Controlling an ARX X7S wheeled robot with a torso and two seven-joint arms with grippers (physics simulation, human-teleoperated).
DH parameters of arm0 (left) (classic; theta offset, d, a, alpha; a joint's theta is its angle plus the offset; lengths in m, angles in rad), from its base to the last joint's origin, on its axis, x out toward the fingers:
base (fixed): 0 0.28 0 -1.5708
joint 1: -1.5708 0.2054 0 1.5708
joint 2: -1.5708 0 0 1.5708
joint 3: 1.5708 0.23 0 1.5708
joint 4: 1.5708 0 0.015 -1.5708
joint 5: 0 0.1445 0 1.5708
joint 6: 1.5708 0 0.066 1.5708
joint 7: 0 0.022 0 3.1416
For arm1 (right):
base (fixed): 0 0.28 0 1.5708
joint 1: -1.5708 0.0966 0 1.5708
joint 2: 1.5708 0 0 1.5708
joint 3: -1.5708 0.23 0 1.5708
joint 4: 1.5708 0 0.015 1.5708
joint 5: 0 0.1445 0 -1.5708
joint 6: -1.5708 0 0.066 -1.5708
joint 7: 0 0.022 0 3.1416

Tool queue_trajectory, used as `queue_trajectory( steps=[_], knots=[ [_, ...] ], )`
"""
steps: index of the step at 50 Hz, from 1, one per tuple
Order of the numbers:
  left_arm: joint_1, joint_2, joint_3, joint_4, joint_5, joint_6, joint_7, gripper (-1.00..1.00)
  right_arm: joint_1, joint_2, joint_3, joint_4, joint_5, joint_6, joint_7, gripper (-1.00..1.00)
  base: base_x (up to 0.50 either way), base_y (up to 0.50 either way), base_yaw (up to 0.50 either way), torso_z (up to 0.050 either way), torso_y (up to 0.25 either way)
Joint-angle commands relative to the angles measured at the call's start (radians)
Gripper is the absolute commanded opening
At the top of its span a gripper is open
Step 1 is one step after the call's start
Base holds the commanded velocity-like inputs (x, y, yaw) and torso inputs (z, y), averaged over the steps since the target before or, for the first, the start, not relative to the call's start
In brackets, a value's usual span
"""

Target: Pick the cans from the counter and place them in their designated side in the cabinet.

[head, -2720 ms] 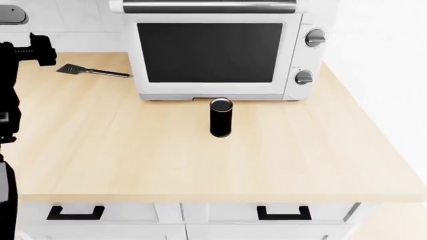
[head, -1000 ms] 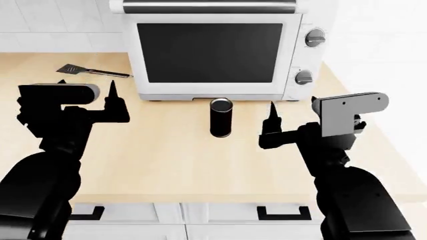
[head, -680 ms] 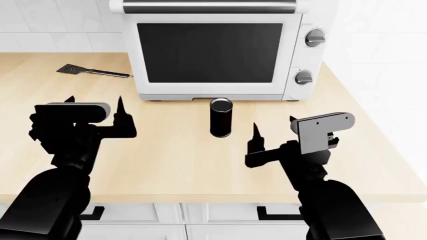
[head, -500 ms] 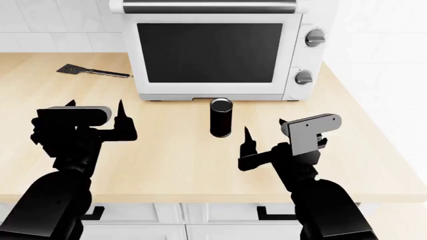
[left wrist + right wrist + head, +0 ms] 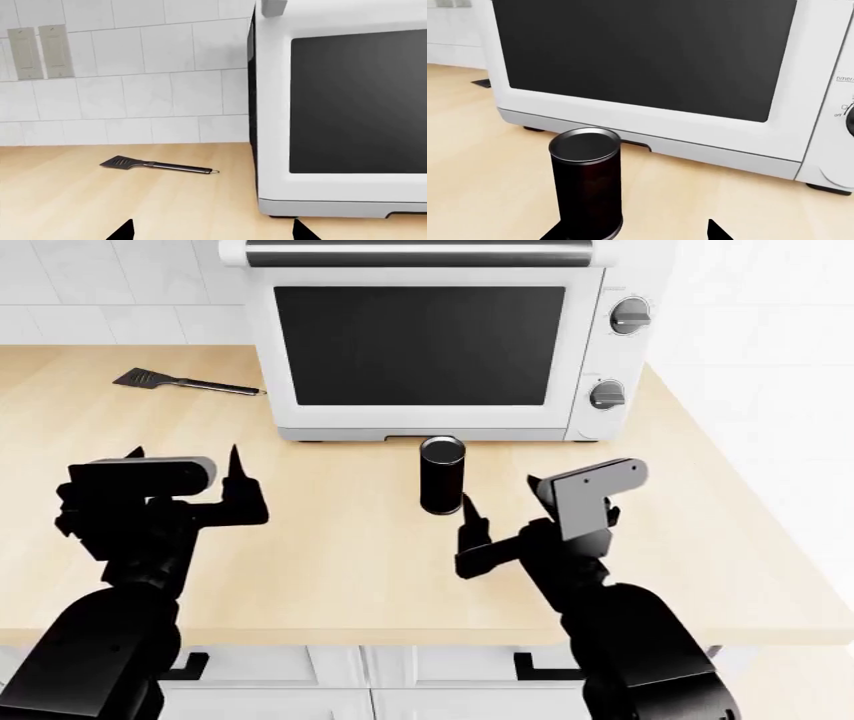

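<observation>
Counter (image 5: 334,560): broad flat pale wood-grain slab, thick edge. Microwave (image 5: 427,340): glossy white box, dark glass door, at rear. Can (image 5: 442,476): slim near-black cylinder, metal top, upright just before microwave. Spatula (image 5: 180,383): flat, dark, rear left. Right gripper (image 5: 497,522) spread wide, beside can. Left gripper (image 5: 183,480) spread wide, empty.

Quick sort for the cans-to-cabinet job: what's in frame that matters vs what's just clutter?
Job:
- near-black can, upright in front of the oven
- counter it stands on
- right claw, open, beside the can
- left claw, open, empty

Clutter:
- toaster oven
- spatula by the back wall
- wall switches

No red can is visible.
</observation>
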Motion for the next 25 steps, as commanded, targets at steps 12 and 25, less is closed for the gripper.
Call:
queue_trajectory(
  steps=[12, 25],
  knots=[
    [0.005, -0.008, -0.01, -0.01, -0.005, 0.003, -0.009, 1.0, 0.057, -0.005, -0.058, 0.068, 0.031, -0.016, -0.024, 1.0, 0.0, 0.0, 0.0, 0.0, 0.0],
    [0.002, -0.012, -0.015, -0.007, -0.012, -0.001, -0.013, 1.0, 0.092, -0.009, -0.083, 0.096, 0.053, -0.019, -0.035, 1.0, 0.0, 0.0, 0.0, 0.0, 0.0]
  ],
)
